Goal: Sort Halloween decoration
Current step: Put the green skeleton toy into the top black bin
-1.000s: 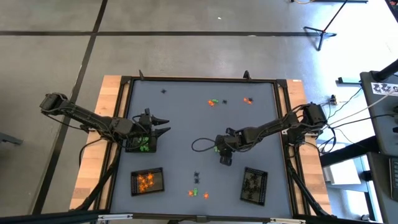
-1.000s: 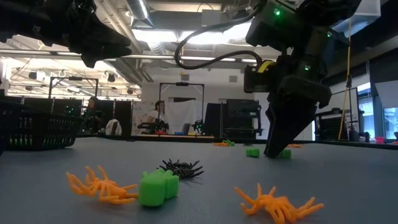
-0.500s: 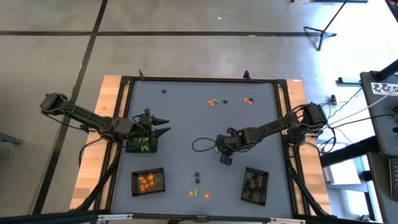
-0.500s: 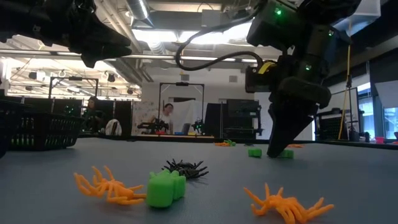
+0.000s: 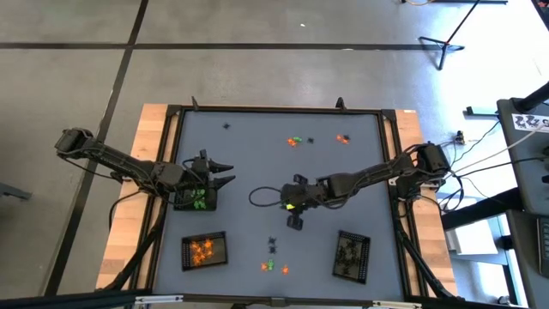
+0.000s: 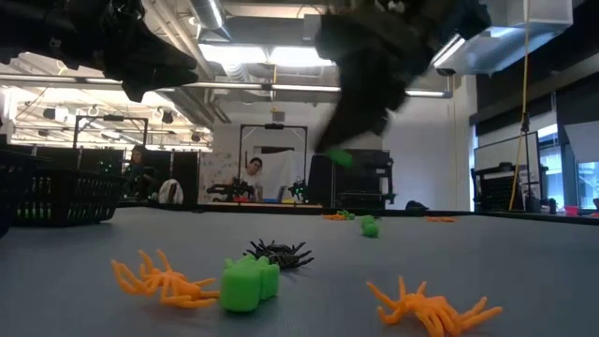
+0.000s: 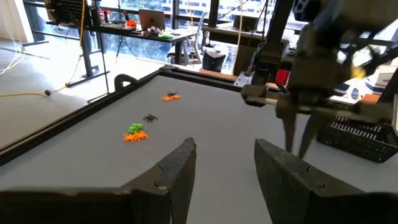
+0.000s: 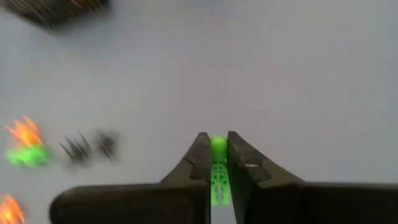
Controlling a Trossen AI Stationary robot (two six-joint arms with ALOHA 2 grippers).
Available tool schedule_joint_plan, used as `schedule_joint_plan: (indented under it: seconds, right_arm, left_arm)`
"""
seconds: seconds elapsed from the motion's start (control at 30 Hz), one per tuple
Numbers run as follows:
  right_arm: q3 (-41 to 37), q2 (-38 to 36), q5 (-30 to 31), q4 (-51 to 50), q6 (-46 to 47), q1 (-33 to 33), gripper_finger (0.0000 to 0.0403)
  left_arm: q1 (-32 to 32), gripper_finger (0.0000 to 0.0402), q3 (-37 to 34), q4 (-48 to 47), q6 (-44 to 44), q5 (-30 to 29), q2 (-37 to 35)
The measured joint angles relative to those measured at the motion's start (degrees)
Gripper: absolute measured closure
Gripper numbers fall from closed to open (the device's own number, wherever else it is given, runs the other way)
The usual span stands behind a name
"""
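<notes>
With the right gripper point(image 8: 214, 149) clamped on a green trinket point(image 8: 217, 163) above table centre, carry it toward nine o'clock to hand it over to the left gripper, which hovers open above the green tray point(image 5: 196, 199).

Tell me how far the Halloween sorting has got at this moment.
Partly done: three black mesh trays hold green, orange and black trinkets. In hand: the right end effector is shut on a small green plastic trinket. Left: loose pieces at the far and near edges of the table.
</notes>
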Motion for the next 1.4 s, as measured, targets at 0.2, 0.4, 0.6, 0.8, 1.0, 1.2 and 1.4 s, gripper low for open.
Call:
schedule_joint_plan:
  seconds: [0.2,0.4,0.6,0.8,1.0,1.2,1.4]
  right_arm:
    - [-0.7,0.0,0.6,22.8,-7.9,0.0,0.0376]
    - [-8.5,0.5,1.9,59.2,-14.4,-0.2,0.0375]
    - [-10.4,5.4,2.2,75.4,-17.0,-1.0,0.0375]
    - [-6.5,10.1,2.1,75.5,-17.0,-1.4,0.0372]
    - [-5.3,10.1,1.8,74.9,-17.1,-1.4,0.0371]
    - [-5.3,10.2,1.6,74.1,-17.1,-1.3,0.0371]
    - [-5.3,10.2,1.6,73.6,-17.1,-1.2,0.0371]
  left_arm:
    - [0.0,0.0247,0.0,0.0,0.0,2.8,0.0]
    - [0.0,0.0247,0.0,0.4,0.3,6.9,0.0]
    - [0.0,0.0247,0.0,5.1,1.7,11.5,2.0]
    - [-0.2,0.0241,0.1,17.2,5.4,17.0,10.2]
    - [0.2,0.0208,2.4,19.9,6.1,15.3,17.6]
    - [0.1,0.0179,6.3,21.2,6.0,15.7,23.0]
    - [0.2,0.018,8.3,21.3,6.0,15.8,26.7]
